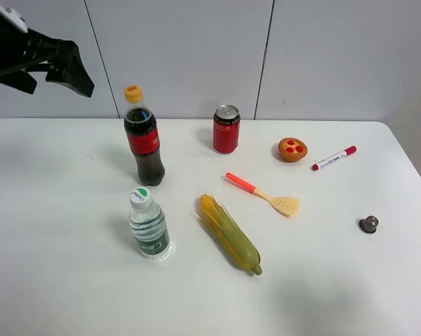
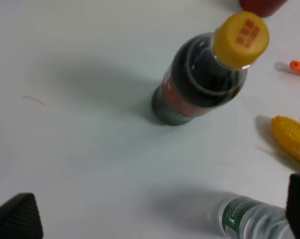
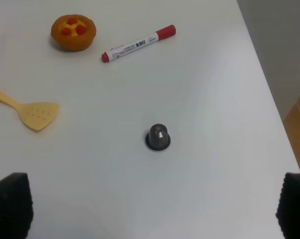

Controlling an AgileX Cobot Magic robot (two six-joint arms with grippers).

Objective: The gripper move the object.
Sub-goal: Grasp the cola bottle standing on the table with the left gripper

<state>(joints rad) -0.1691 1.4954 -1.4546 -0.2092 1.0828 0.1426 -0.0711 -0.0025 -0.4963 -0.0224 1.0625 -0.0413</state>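
A white table (image 1: 350, 294) carries everything. A cola bottle (image 1: 143, 140) with a yellow cap stands upright toward the back left, and a clear water bottle (image 1: 148, 225) stands nearer the front edge, close to it. A red can (image 1: 226, 129) stands at the back middle. An ear of corn (image 1: 230, 234) lies slantwise to the right of the water bottle, with an orange-handled spatula (image 1: 264, 195) between it and the can. Farther right sit a small tart (image 1: 292, 149) and, just beside it, a red-capped marker (image 1: 333, 158). A small dark capsule (image 1: 368, 224) sits alone near the right edge.
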